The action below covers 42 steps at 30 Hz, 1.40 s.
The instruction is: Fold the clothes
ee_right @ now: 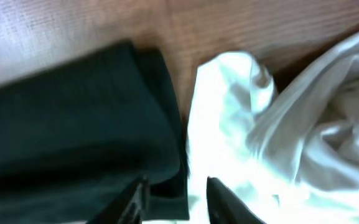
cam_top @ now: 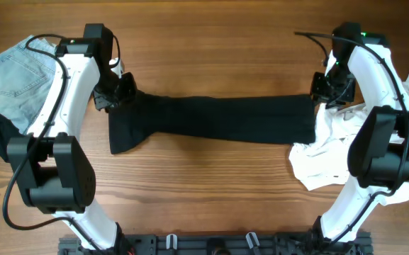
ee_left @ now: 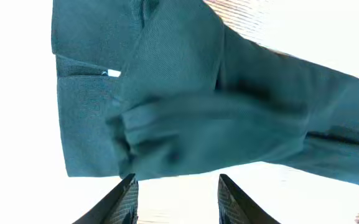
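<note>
With left end effector (ee_left: pixel 177 179) and right end effector (ee_right: pixel 177 182) both released, the right may snag the white shirt (ee_right: pixel 241 124) beside it with the dark garment (cam_top: pixel 211 117).

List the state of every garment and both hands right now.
Black garment: laid flat lengthwise between the hands.
White garment: crumpled heap beside the black garment's right end.
Jeans: crumpled, unfolded, far left.
Left hand: open, at the black garment's left end.
Right hand: open above the black garment's corner.
</note>
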{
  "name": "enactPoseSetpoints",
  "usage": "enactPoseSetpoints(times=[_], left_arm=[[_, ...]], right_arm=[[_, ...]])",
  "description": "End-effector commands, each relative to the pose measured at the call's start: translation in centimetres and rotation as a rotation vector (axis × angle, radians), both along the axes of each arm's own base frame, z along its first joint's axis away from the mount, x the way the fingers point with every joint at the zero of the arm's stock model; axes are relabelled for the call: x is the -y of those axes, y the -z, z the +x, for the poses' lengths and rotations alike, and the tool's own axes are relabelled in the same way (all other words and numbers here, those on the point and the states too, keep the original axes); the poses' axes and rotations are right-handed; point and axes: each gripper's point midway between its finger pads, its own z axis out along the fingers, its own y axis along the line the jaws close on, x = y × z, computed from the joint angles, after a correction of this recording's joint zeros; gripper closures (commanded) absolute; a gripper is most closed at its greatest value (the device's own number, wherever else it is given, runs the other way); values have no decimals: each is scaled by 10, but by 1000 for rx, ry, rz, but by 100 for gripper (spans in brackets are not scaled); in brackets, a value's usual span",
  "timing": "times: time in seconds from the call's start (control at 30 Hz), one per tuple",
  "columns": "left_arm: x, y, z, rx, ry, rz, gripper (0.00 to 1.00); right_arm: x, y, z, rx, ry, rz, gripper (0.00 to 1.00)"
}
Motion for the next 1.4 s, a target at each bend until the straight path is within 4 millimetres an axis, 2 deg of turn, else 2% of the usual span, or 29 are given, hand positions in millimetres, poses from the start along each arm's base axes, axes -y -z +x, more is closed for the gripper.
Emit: enactPoseSetpoints(times=[0.0,0.2,0.3,0.4,0.47,0.6,0.73,0.8,0.83,0.87,0.93,0.97,1.03,1.1,1.13,1.2,1.23,1.37], left_arm=[[-5,2,-3,-13,1,28,53],[4,2,-4,-16,24,21,54],[7,4,-6,-23,34,26,51],[6,9,-9,-30,34,26,47],[6,11,-9,-33,34,26,46],[7,11,-9,-31,34,25,46],[7,11,-9,-30,34,25,46],[7,11,-8,-26,34,25,46],[7,11,-8,-25,34,25,46],[6,11,-8,-25,34,25,45],[7,11,-8,-26,34,25,44],[7,11,-8,-26,34,25,44],[6,11,-8,-25,34,25,44],[6,11,-7,-25,34,26,44],[6,11,-8,-25,34,26,44],[6,11,-7,-25,34,26,44],[6,11,-7,-21,34,26,44],[6,11,-6,-17,34,25,44]], right_arm=[[5,2,-10,-42,-52,-18,59],[3,8,-8,-50,-123,8,42],[-1,22,-9,-40,-143,94,35],[2,38,-8,15,-125,206,24],[3,45,-7,44,-113,244,20],[-17,56,-2,120,-175,373,11],[-23,74,-18,95,-164,394,12],[-28,80,-25,85,-160,412,20],[-36,78,-27,80,-161,446,38],[-41,77,-28,78,-164,462,44],[-47,77,-30,66,-179,465,41],[-43,79,-30,60,-185,437,36],[-31,83,-32,35,-157,359,34],[-12,87,-40,-23,-110,240,27],[2,89,-49,-69,-72,155,23],[49,85,-69,-160,88,-105,13],[62,83,-71,-162,125,-149,7],[86,75,-62,-112,229,-134,2]])
